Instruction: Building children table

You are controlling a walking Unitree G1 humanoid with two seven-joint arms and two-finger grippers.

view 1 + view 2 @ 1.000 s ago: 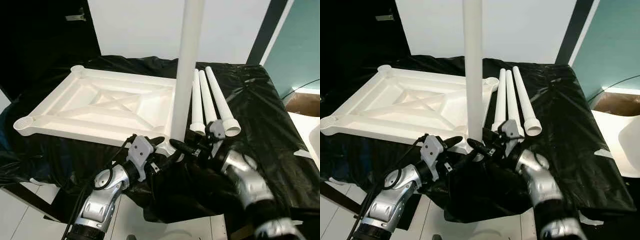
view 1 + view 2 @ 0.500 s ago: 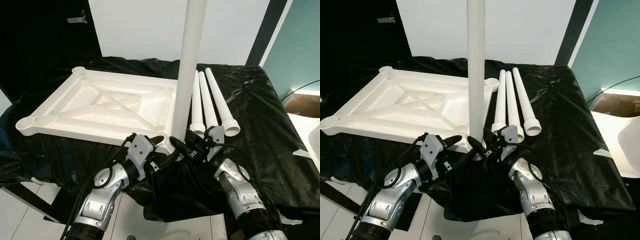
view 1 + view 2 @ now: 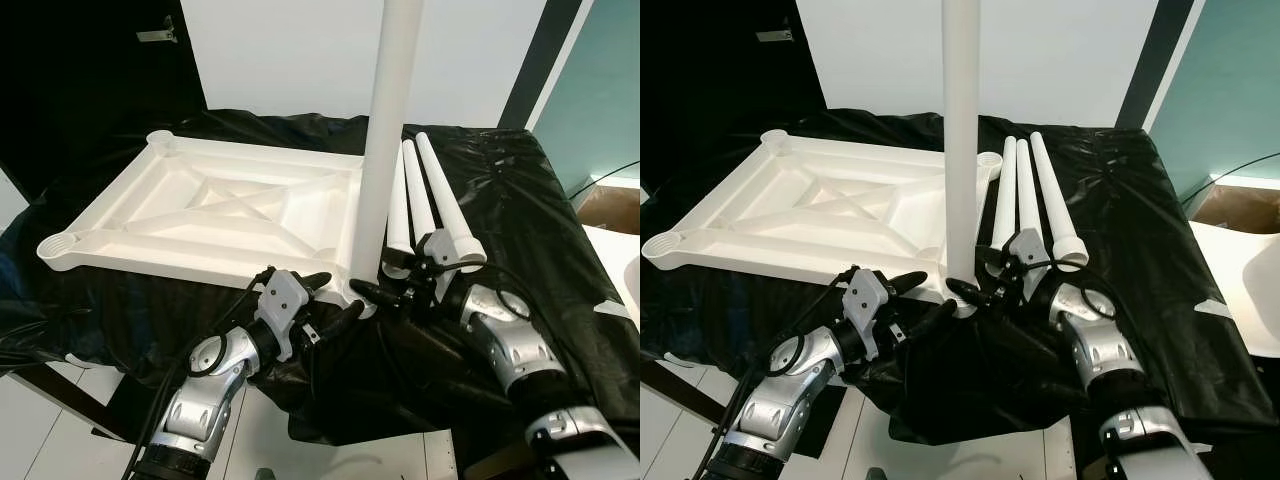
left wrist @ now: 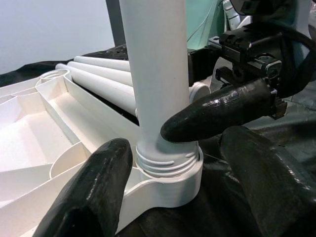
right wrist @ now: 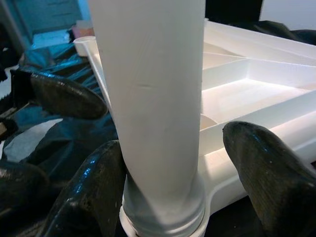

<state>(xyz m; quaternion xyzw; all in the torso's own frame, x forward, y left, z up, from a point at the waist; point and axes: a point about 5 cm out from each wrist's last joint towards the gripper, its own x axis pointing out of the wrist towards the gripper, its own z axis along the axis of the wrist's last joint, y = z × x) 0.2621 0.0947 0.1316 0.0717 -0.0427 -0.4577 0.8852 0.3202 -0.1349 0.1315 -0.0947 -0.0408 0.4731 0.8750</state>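
Note:
The white tabletop [image 3: 200,215] lies upside down on a black-covered surface. One white leg [image 3: 385,150] stands upright in the near right corner socket [image 4: 168,177], with a few threads showing above the socket rim. My left gripper [image 3: 333,297] is open, its fingers [image 4: 94,192] straddling that socket from the front without clasping it. My right gripper [image 3: 372,292] is open around the base of the leg [image 5: 153,98]; one finger [image 5: 94,187] lies against it and the other stands apart. Three loose legs [image 3: 432,200] lie side by side just right of the tabletop.
The black sheet [image 3: 540,230] hangs over the front edge below my arms. A dark panel [image 3: 90,70] stands at the back left and a white wall behind. A brown box [image 3: 612,205] and a white object [image 3: 1250,290] sit off to the right.
My right forearm has swung outward to the right while its fingers stay at the leg's base. The left gripper holds its place at the socket. The camera has shifted slightly.

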